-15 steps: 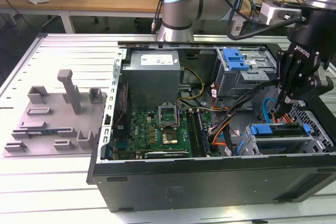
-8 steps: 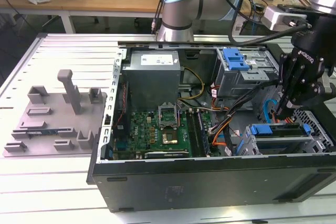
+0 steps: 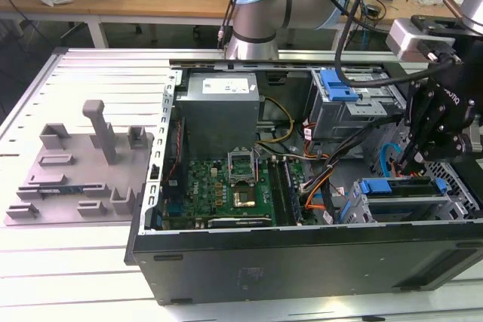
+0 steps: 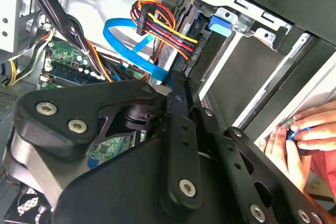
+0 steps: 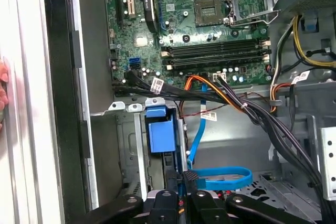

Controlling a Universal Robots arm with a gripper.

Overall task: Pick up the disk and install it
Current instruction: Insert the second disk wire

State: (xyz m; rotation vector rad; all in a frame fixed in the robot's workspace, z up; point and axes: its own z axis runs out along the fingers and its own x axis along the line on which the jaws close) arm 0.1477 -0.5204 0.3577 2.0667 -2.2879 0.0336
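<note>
Blue-framed disk (image 3: 398, 188) below tool (image 3: 404, 162)

surface: slatted metal table (image 3: 75, 262) | on it: open computer case (image 3: 302, 250), grey fixture tray (image 3: 75, 179)

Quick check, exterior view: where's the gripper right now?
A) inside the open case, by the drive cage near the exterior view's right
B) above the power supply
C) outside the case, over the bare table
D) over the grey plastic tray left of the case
A: the gripper hangs inside the open computer case, just above the drive cage with its blue frame, on the exterior view's right, far from the grey tray.
</note>
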